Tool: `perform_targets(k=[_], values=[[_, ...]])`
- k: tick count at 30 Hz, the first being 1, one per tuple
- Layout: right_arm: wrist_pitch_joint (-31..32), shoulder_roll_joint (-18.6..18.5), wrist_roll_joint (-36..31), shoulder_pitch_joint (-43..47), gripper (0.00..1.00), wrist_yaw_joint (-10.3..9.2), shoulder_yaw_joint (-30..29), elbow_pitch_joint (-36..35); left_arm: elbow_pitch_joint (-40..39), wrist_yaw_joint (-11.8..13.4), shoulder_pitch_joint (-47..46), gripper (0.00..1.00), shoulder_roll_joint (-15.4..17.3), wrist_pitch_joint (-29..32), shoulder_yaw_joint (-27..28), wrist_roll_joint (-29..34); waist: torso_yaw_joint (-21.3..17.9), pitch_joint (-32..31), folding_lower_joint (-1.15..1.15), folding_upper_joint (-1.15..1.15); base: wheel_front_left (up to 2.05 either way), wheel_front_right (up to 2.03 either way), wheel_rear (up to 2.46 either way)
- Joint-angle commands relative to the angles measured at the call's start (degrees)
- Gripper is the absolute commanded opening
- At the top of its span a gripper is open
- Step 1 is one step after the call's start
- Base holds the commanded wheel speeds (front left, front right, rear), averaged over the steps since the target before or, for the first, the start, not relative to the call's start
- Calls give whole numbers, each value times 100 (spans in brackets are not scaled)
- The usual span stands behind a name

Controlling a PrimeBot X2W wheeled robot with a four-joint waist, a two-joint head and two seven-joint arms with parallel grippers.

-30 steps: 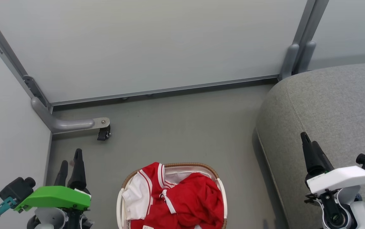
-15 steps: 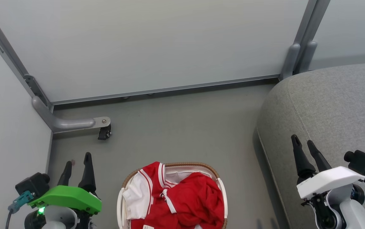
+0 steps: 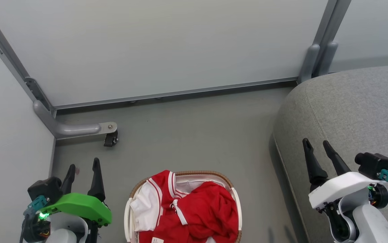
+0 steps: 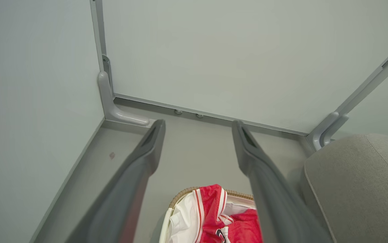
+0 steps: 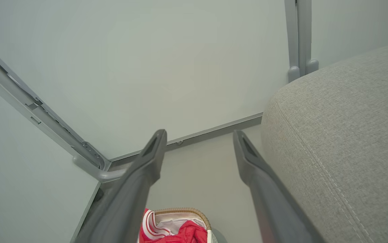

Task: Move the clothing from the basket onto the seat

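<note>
Clothing: your clothing [image 3: 194, 202] lies heaped in the basket [image 3: 199, 173]. The jersey [image 3: 158, 185], with its white sleeve and striped trim, is on the left. The darker red garment [image 3: 214, 211] is bunched on the right.
Basket: it stands on the floor [image 3: 187, 128] between your two arms, near the seat [image 3: 359, 108] but apart from it.
Seat: the grey sofa is on your right, its rounded edge and seam turned toward the basket.
Left gripper: your left gripper [image 3: 83, 164] hovers over the floor, left of the basket. Its fingers [image 4: 139, 168] are spread apart with bare floor between them.
Right gripper: your right gripper [image 3: 315, 143] hangs over the seat's front edge. Its fingers [image 5: 258, 179] are apart too, touching no fabric.
Backdrop: a pale wall panel [image 3: 160, 47] stands behind, with a grey frame foot [image 3: 75, 130] on a caster at the left corner.
</note>
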Motion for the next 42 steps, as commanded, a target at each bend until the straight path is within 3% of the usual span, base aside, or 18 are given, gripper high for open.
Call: perform_targets(k=[1, 14, 28, 42], values=[[-70, -35, -207, -140, 100, 2, 13, -5, 7, 22, -153, 100, 87, -66, -42, 190, 3, 2, 0, 0, 0, 0, 0], [-260, 55, -1268, -214, 100, 2, -95, 333, 15, 141, -149, 100, 133, -251, -92, 813, 3, 5, 0, 0, 0, 0, 0], [-433, 163, -2104, -206, 100, 3, -183, 290, -248, 51, 77, 100, 38, -424, 151, 1476, -44, 27, 0, 0, 0, 0, 0], [-592, 167, -2703, -863, 100, 3, -144, -116, 124, -487, -667, 100, -260, -589, 96, 1989, -220, 1274, 0, 0, 0, 0, 0]])
